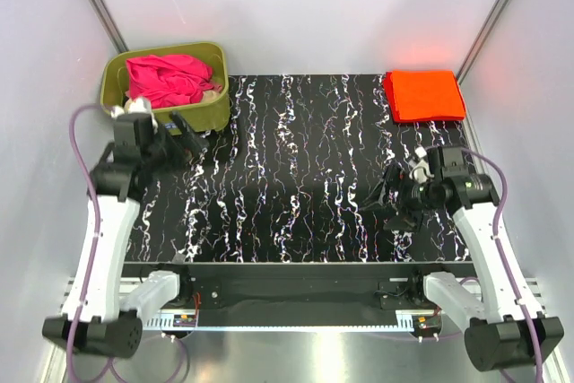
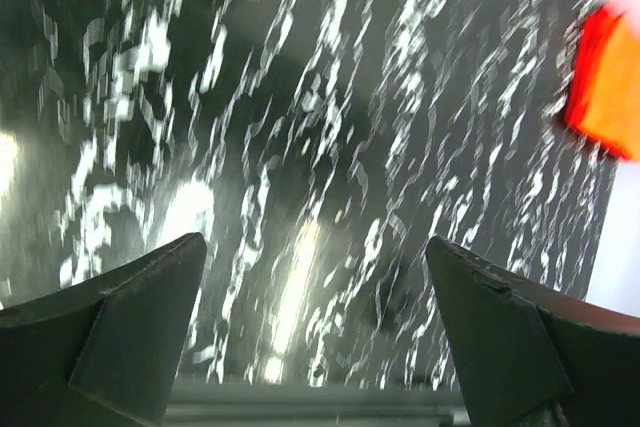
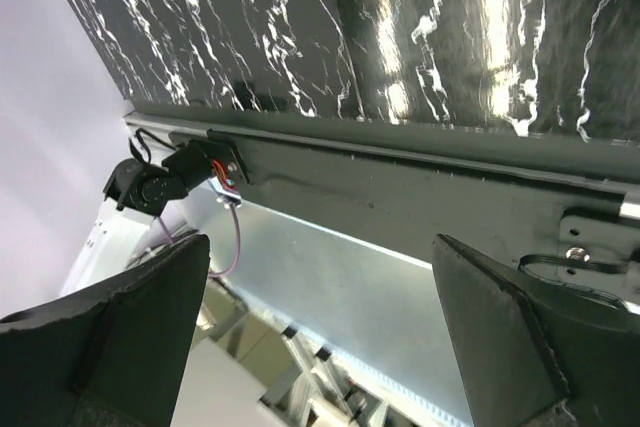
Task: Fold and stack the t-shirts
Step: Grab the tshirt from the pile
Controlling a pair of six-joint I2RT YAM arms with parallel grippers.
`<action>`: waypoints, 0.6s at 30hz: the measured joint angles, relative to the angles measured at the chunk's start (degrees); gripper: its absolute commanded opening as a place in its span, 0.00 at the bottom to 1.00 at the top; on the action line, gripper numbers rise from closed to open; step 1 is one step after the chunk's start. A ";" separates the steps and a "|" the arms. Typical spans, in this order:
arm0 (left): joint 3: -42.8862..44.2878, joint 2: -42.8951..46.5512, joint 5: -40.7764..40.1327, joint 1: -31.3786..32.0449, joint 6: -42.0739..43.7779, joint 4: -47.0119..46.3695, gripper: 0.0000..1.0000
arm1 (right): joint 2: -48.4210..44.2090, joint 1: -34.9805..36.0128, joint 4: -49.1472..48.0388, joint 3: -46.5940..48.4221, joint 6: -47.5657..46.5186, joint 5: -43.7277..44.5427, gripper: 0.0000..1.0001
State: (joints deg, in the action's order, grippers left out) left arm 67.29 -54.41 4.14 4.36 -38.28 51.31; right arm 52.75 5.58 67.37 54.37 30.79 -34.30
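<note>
Left gripper (image 1: 190,136) is standing fully released, jaws spread wide and gripping nothing. In the left wrist view, the two dark fingers (image 2: 130,317) are framing only bare table, with the left gripper (image 2: 312,247) hanging above the marbled surface. From above, it is hanging high just beside the near right corner of the tub (image 1: 115,89); whether it is touching the tub wall cannot be told.

Right gripper (image 1: 377,199) is likewise standing released and empty, jaws wide apart. In the right wrist view, the right gripper (image 3: 320,242) is facing the near edge of the table and the metal rail below it.

Pink shirt (image 1: 166,78) is lying crumpled inside the tub at the far left corner, filling most of it. Orange shirt (image 1: 423,94) is lying folded flat in a neat rectangle at the far right corner of the table (image 1: 296,168), well apart from both grippers. A blurred edge of the orange shirt (image 2: 605,87) is showing at the upper right of the left wrist view.
</note>
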 measured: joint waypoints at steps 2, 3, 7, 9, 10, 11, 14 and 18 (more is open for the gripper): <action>6.49 -5.53 -1.44 -0.50 2.19 -0.37 0.99 | 2.10 0.72 0.52 3.74 -1.07 1.79 1.00; 9.22 -7.67 -2.16 -0.79 3.04 -0.76 0.99 | 3.19 1.25 0.35 5.84 -1.79 2.40 1.00; 20.39 -21.22 -4.66 -3.41 7.58 -4.37 0.97 | 7.28 2.73 -0.17 12.39 -4.96 4.96 1.00; 26.71 -29.24 -5.51 -5.09 9.97 -5.60 0.93 | 9.92 2.80 -0.22 14.99 -6.43 6.38 1.00; 29.70 -33.55 -5.79 -6.03 10.97 -6.40 0.92 | 11.52 2.80 -0.24 16.22 -7.06 7.10 1.00; 32.96 -37.73 -5.88 -7.08 11.89 -6.75 0.91 | 12.90 2.80 -0.37 17.09 -7.52 7.78 1.00; 42.21 -49.53 -5.90 -9.75 13.31 -7.58 0.85 | 18.58 2.84 -0.55 19.78 -8.85 9.42 1.00; 51.60 -63.17 -4.83 -12.74 13.81 -8.55 0.80 | 25.59 2.89 -1.25 22.34 -10.27 11.37 1.00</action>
State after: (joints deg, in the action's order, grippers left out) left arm 118.89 -117.58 -0.69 -8.38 -24.47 42.76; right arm 78.35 8.47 66.13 76.71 20.51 -22.94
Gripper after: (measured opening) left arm 0.817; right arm 0.994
